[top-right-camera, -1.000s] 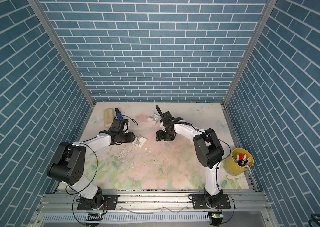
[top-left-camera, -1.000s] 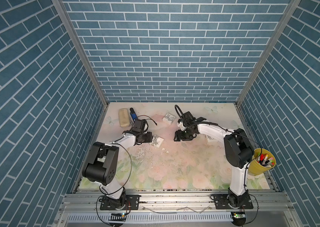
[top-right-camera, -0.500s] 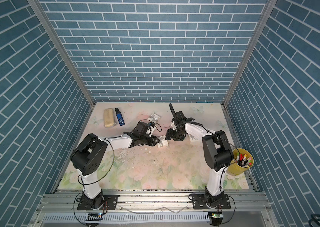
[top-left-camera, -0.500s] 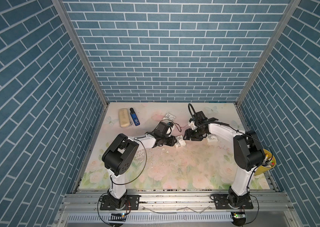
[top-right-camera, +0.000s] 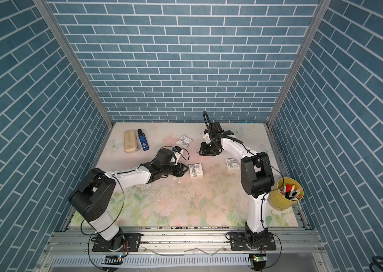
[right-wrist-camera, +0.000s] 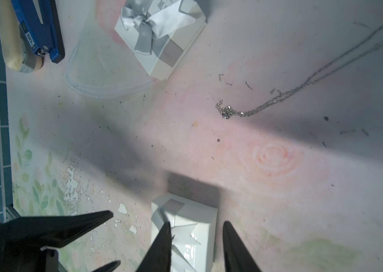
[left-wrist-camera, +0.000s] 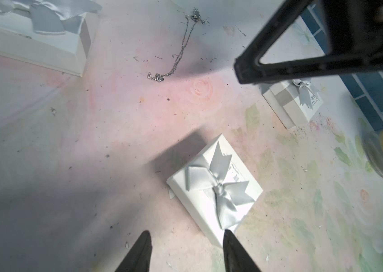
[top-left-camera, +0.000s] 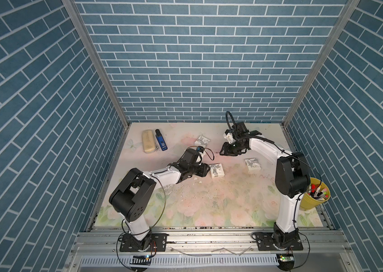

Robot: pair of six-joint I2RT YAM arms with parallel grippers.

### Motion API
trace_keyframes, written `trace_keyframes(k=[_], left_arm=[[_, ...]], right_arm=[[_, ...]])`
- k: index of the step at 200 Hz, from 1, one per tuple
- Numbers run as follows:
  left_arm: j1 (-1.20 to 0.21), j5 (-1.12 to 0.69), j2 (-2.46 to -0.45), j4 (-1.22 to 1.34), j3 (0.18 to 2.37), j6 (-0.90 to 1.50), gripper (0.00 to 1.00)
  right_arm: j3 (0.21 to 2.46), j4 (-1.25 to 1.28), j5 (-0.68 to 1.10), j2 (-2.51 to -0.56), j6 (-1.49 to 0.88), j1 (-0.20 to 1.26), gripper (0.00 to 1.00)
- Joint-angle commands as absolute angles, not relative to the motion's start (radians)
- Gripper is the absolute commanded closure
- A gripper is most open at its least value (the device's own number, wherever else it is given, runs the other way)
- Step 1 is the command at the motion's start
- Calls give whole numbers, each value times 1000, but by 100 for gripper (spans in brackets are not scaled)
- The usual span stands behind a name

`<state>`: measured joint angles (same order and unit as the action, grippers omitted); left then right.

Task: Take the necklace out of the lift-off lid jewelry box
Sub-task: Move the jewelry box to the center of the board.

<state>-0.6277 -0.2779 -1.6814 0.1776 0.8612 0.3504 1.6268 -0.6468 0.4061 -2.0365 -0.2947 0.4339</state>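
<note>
Already the necklace lies loose on the worktop, outside any box. It is well ahead of the left claw, past a closed bowed box, and ahead of the right claw, off to one side. Both claws stand parted and empty. The chain looks light, limp and slippery. Pinching its bunched end low against the worktop seems safest.

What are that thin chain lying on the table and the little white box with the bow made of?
Necklace: a thin metal chain, silvery and glinting. The exact metal cannot be told.
White box: probably stiff card, with smooth matte faces and crisp folded edges.
Bow: grey ribbon that looks like satin, with a soft sheen on its loops.
</note>
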Motion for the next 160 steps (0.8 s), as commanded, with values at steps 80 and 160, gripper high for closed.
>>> trace_keyframes(k=[80,160], left_arm=[[-744,-251,-1747,355,752,586,58],[-707,-251,-1746,301,780,567,56]], right_arm=[[1520,-691,502,-2030,-223,483,68],[1210,-586,380,-1780,-341,486,60]])
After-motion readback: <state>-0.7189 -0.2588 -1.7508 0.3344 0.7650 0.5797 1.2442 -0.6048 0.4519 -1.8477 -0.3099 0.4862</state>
